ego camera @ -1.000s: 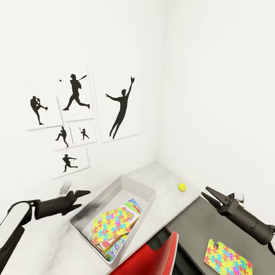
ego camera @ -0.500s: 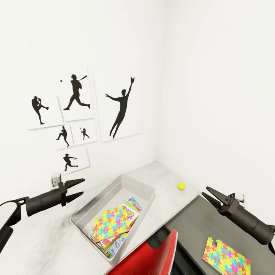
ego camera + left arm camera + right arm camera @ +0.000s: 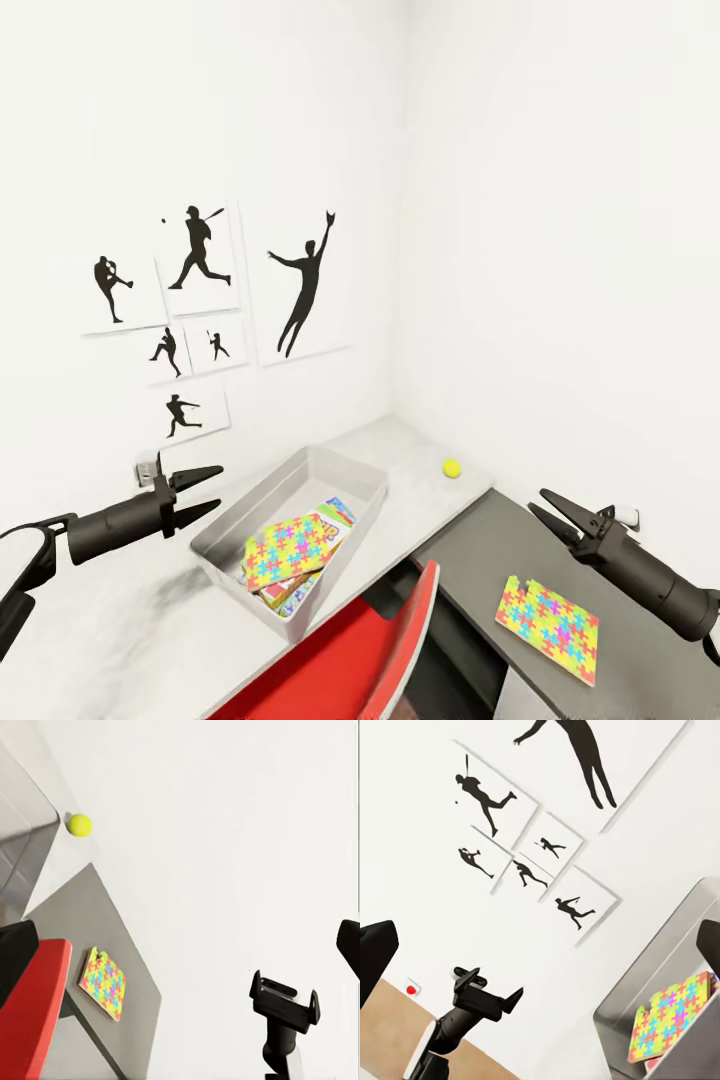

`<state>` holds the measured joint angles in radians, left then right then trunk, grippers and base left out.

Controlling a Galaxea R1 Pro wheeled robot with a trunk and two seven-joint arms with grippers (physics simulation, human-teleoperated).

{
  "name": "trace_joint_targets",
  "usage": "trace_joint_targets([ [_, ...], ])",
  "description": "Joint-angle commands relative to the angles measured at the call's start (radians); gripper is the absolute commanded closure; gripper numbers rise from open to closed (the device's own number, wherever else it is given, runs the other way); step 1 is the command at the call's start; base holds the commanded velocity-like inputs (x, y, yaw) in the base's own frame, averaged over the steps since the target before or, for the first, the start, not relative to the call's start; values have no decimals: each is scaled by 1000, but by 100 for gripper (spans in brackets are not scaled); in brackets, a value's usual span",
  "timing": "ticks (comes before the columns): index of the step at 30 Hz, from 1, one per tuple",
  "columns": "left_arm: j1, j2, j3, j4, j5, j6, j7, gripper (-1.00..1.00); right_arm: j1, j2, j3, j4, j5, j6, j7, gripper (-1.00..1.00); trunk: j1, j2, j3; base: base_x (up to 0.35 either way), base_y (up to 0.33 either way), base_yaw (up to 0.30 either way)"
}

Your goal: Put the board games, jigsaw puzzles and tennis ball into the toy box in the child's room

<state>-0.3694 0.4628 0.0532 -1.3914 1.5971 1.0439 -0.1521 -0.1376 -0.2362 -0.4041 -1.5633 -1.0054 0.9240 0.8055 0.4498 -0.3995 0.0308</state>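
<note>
The light grey toy box stands on the pale table. A jigsaw puzzle lies on top inside it, over printed board games. The tennis ball rests on the table near the wall corner, right of the box. A second jigsaw puzzle lies on the low dark grey cabinet. My left gripper hovers open left of the box, holding nothing. My right gripper is open above the cabinet, beyond the jigsaw. The left wrist view has the ball and the jigsaw.
A red chair back stands at the table's front edge, between box and cabinet. Black sports silhouette prints hang on the white wall behind. A camera mount sits by the left gripper. A red wall button appears in the right wrist view.
My left gripper has lifted and drawn back to the left, away from the box rim. The camera has shifted, sliding the scene left. The right arm has held still.
</note>
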Motion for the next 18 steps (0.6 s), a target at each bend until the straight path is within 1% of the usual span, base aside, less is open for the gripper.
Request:
trace_joint_targets([
  [1, 0, -1, 1, -1, -11, 3, -10, -100, 0, 0, -1, 0, 1, 5, 3, -100, 0, -1, 0, -33, 0, -10],
  [4, 0, -1, -2, -1, -11, 3, -10, -100, 0, 0, -1, 1, 0, 5, 3, -100, 0, -1, 0, -14, 0, -4],
  [9, 0, -1, -27, -3, -13, 3, -10, -100, 0, 0, -1, 2, 0, 5, 2, -100, 0, -1, 0, -3, -6, -12],
  [13, 0, -1, -31, -3, -14, 3, -10, -100, 0, 0, -1, 2, -1, 5, 3, -100, 0, -1, 4, 0, -58, -145],
  [18, 0, -1, -32, -3, -14, 3, -10, -100, 0, 0, -1, 2, -1, 5, 3, -100, 0, -1, 10, 0, -74, -196],
])
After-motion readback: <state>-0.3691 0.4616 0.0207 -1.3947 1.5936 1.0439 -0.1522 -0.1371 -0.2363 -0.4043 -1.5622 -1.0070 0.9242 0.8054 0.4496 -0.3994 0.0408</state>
